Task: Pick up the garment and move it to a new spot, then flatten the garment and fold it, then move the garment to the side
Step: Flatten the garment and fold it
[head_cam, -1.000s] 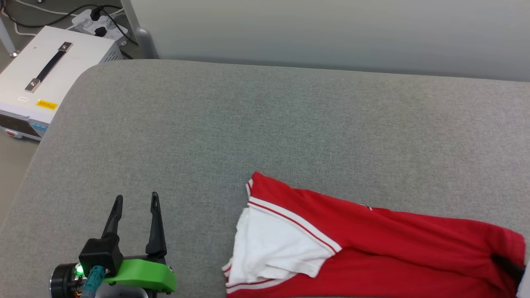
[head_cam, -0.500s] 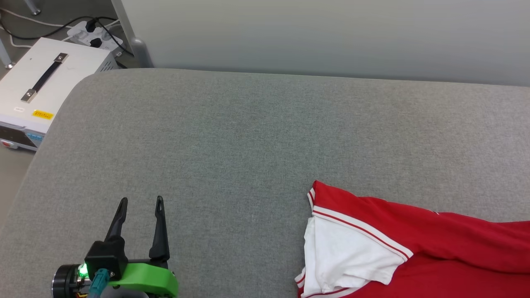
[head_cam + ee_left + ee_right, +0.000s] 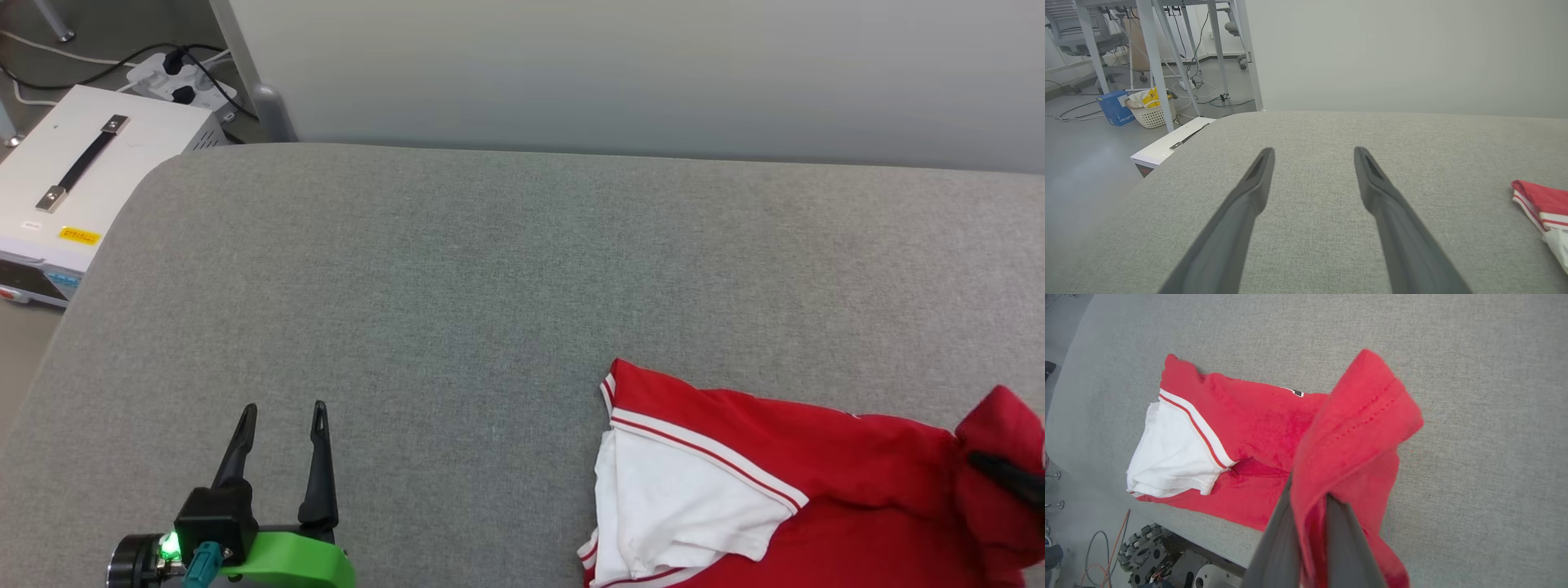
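The red short-sleeved T-shirt with white sleeves lies lengthwise across the head view's lower right on the grey fabric tabletop. The right gripper is clamped on its right-hand red end. The left gripper, standing open, sits well apart at lower left.

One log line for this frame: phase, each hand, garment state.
phase: fold | right hand: shut on garment, red edge raised | left hand: open, empty, over grey surface | garment: partly folded, mostly lying on surface

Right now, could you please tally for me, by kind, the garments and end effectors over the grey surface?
garment: 1
end effectors: 2, the left end effector open, the right end effector shut on the garment
total: 3
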You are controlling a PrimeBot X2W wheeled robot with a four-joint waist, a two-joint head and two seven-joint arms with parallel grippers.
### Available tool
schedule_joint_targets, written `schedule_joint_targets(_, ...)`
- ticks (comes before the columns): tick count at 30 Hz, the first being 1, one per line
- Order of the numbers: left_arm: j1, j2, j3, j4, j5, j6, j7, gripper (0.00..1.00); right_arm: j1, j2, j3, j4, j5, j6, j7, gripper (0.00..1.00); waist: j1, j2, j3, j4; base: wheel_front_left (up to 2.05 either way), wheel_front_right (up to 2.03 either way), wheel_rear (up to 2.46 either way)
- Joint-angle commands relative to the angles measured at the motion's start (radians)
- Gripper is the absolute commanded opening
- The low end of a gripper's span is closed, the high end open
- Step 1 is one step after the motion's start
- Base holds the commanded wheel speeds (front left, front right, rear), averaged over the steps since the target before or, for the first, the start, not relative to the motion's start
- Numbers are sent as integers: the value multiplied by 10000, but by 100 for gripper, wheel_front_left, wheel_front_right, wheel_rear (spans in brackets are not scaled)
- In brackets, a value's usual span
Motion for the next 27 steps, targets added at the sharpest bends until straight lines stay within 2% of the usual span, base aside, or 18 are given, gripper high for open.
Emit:
schedule_joint_targets(1,55,-64,5,-22,80,-22,-59,100,-69,179,38,-274,-144,-9,153,0,0,-1,84,19,0,0,0)
schedule_joint_targets(6,-135,-69,-114,-11,91,9,-59,100,-811,986,515,-1092,-904,-9,876,0,0,-1,324,83,0,0,0)
schedule_joint_targets(13,-408,-74,-228,82,51,41,-59,100,-2314,2512,1981,-1022,-2022,-9,1784,0,0,-1,583,177,0,0,0)
schedule_joint_targets(20,-693,-77,-369,157,35,46,-59,100,-3814,3852,3472,143,-2742,-9,1652,0,0,-1,784,388,0,0,0)
schedule_joint_targets(24,-817,-78,-452,186,14,95,-59,100,-4446,4333,4298,1321,-3066,-9,1383,0,0,-1,942,563,0,0,0)
schedule_joint_targets(27,-833,-78,-472,212,-13,140,-59,100,-4578,4453,4658,2059,-3158,-9,1236,0,0,-1,986,618,0,0,0)
